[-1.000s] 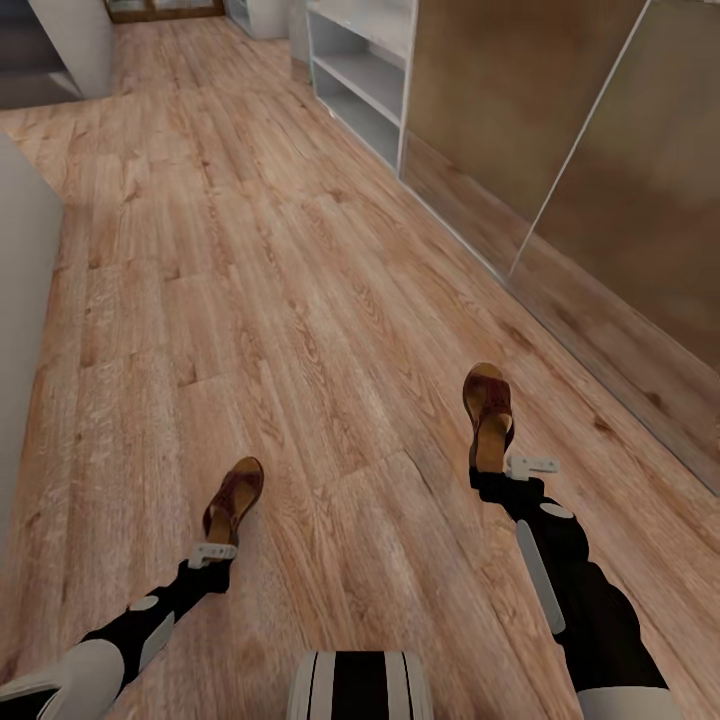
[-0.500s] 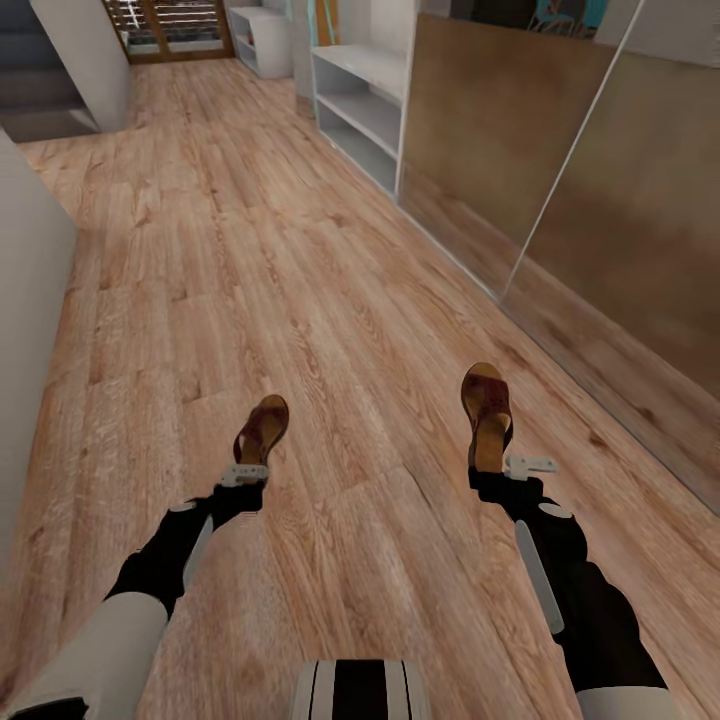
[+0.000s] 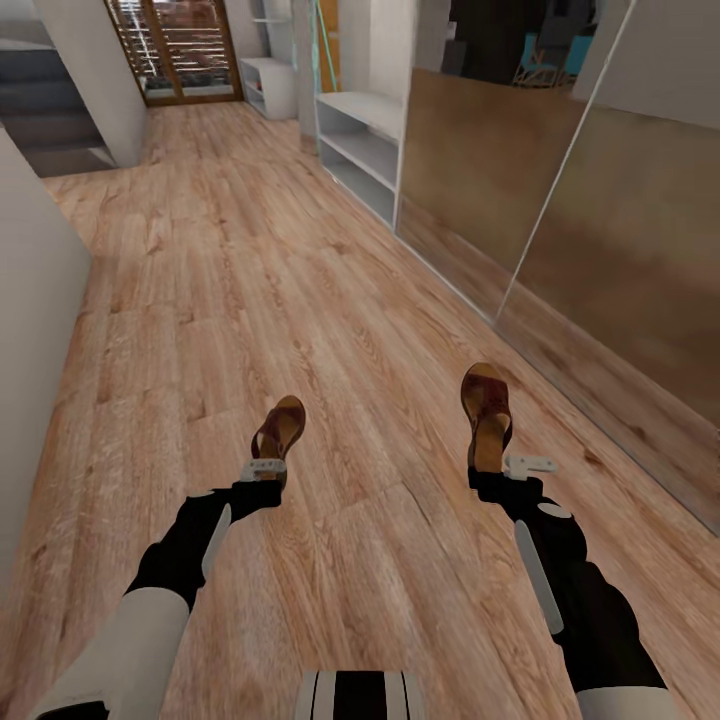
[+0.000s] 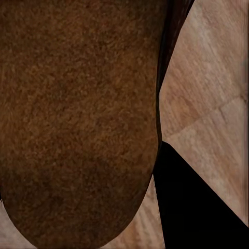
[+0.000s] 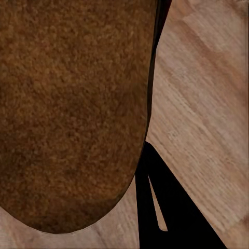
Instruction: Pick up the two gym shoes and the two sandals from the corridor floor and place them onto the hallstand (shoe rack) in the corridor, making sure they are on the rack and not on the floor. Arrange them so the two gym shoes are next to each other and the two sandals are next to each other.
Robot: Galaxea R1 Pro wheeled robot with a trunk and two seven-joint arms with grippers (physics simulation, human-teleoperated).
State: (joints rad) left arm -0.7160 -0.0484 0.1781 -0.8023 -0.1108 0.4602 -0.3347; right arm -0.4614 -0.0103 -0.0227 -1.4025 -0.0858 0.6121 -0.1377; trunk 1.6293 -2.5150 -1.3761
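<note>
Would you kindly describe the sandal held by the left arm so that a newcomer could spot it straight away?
Start from the wood-plank floor of the corridor, with a white open shelf unit along its right wall. Above the near planks, two black arms each carry a brown sandal. Yours is the left-hand sandal, reddish-brown and angled, unlike the straighter sandal opposite.

We see the two sandals carried above the corridor floor point(image 3: 300, 270), one at the tip of each arm. The left sandal point(image 3: 279, 431) is dark brown with a wide strap, its toe pointing away from us and slightly right. The right sandal point(image 3: 487, 412) shows a tan footbed under its brown strap, toe pointing straight ahead. They sit well apart. Far ahead along the right wall stands a pale two-tier shoe rack point(image 3: 366, 150). The floor is light brown plank with grain and knots.
</note>
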